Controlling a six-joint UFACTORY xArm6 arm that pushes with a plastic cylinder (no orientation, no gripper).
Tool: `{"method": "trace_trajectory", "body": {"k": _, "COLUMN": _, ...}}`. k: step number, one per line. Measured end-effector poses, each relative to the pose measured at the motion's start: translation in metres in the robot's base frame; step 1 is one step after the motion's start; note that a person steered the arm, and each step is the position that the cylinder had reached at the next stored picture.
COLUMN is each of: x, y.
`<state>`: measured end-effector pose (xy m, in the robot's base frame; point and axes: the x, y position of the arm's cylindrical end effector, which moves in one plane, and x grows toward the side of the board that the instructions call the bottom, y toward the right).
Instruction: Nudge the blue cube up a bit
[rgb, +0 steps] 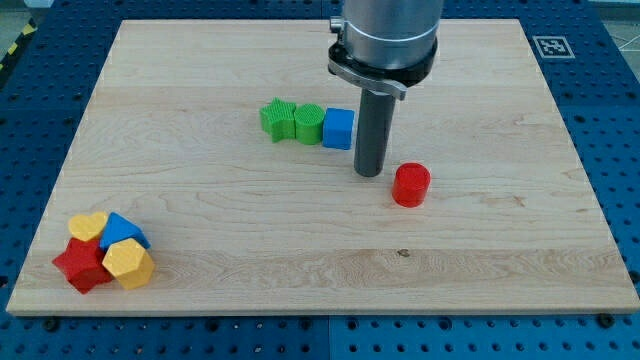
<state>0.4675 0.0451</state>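
The blue cube (338, 128) sits near the board's middle, touching a green block (308, 123) on its left. A green star-shaped block (278, 119) lies left of that. My tip (369, 173) rests on the board just right of and slightly below the blue cube, close to its lower right corner. A red cylinder (411, 185) stands to the right of my tip.
A cluster sits at the board's bottom left: a yellow heart (88, 226), a blue block (122, 230), a red star-shaped block (82, 265) and a yellow block (128, 263). The wooden board (200, 200) lies on a blue perforated table.
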Motion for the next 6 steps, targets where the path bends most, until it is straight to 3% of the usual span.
{"method": "trace_trajectory", "body": {"k": 6, "x": -0.026, "y": -0.023}}
